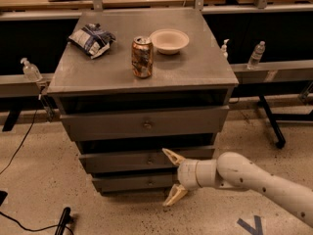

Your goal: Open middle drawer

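A grey metal cabinet point(142, 82) has three drawer fronts stacked. The middle drawer point(122, 161) is a medium-height grey front with a small round knob point(149, 159) at its centre. It sits a little forward of the bottom drawer point(127, 182). My gripper point(171, 178) is open, its two tan fingers point(172, 156) spread one above the other. It is just right of the knob, in front of the middle and bottom drawer fronts. It holds nothing.
The top drawer point(144, 124) is the tallest front. On the cabinet top stand a drink can point(142, 57), a white bowl point(169, 40) and a chip bag point(91, 39). Bottles point(257, 55) stand on rails behind. A black object point(62, 221) lies on the floor at left.
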You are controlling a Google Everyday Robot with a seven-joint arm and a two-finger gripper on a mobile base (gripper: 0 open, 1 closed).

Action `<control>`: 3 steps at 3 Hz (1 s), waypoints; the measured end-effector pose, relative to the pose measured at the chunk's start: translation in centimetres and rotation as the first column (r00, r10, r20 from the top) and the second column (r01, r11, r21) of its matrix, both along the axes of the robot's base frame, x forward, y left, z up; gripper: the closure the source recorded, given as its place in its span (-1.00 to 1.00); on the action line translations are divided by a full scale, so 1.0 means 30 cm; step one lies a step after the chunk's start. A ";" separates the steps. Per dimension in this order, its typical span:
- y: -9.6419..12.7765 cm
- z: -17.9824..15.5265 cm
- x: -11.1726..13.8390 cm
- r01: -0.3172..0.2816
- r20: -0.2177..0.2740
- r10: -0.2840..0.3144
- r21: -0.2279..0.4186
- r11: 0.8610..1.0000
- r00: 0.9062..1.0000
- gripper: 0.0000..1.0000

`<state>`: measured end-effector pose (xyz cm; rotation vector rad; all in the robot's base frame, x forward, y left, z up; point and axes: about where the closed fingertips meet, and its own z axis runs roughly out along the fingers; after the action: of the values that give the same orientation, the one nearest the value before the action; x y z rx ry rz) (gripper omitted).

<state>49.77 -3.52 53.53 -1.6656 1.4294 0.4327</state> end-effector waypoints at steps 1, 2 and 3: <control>0.016 -0.120 0.044 0.057 0.083 -0.056 -0.012 0.998 0.995 -1.00; 0.041 -0.175 0.137 0.169 0.123 -0.167 -0.010 0.985 0.978 -1.00; 0.049 -0.201 0.200 0.221 0.106 -0.217 -0.021 0.975 0.970 -1.00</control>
<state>55.77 -2.04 47.50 -1.5119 1.5295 0.1969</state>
